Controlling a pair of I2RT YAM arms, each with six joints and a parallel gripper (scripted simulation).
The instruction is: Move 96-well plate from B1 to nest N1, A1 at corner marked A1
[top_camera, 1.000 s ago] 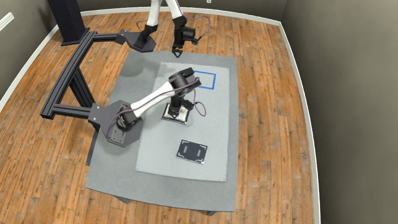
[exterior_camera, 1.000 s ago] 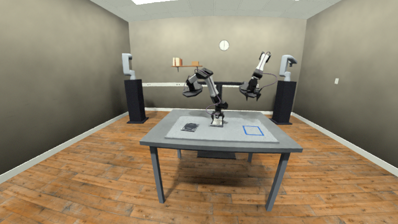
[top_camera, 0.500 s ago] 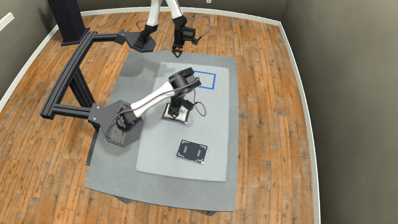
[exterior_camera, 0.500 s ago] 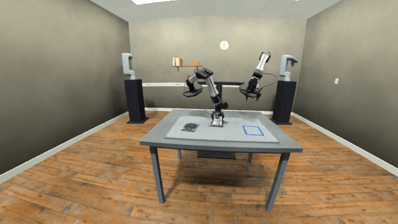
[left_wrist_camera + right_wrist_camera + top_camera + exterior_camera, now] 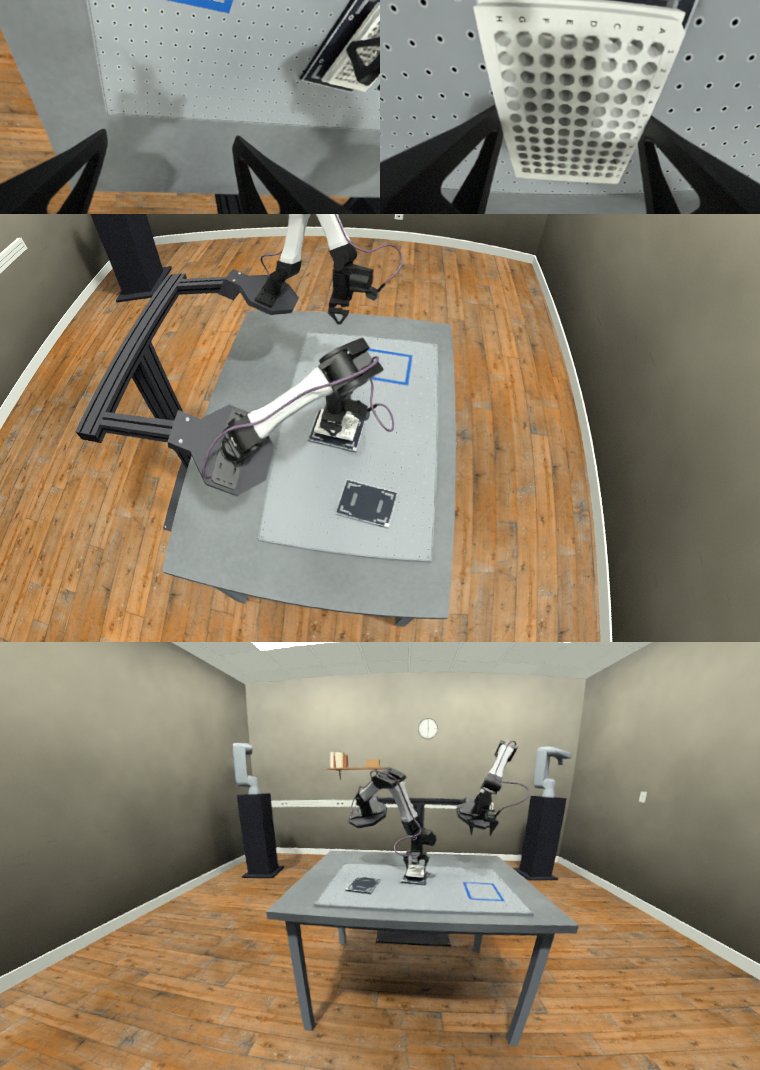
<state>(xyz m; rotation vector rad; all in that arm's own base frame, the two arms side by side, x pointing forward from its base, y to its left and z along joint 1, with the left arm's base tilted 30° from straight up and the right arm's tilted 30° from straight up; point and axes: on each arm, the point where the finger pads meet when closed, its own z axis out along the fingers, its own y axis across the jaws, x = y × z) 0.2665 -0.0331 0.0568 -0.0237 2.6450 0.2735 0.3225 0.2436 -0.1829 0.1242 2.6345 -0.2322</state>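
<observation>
The white 96-well plate (image 5: 348,427) (image 5: 416,871) (image 5: 348,75) (image 5: 571,96) is between the fingers of my right gripper (image 5: 332,428) (image 5: 572,115), which is shut on its two long sides. The plate is held above the dark nest in the middle of the board. In the right wrist view its cut corner, by well A1, is at the upper right. The plate nest N1 (image 5: 366,502) (image 5: 363,884) is empty, with pale locators at its corners and a white mark at one corner. My left gripper (image 5: 338,318) (image 5: 481,831) (image 5: 172,139) is open and empty, raised near the table's edge.
The middle nest (image 5: 333,443) (image 5: 413,880) (image 5: 329,57) lies under the held plate. The blue outline of bench spot B1 (image 5: 408,369) (image 5: 483,900) (image 5: 205,4) is on the perforated board (image 5: 404,453) (image 5: 452,902), on the other side of the middle nest from N1. The right arm's forearm partly covers it in the top view.
</observation>
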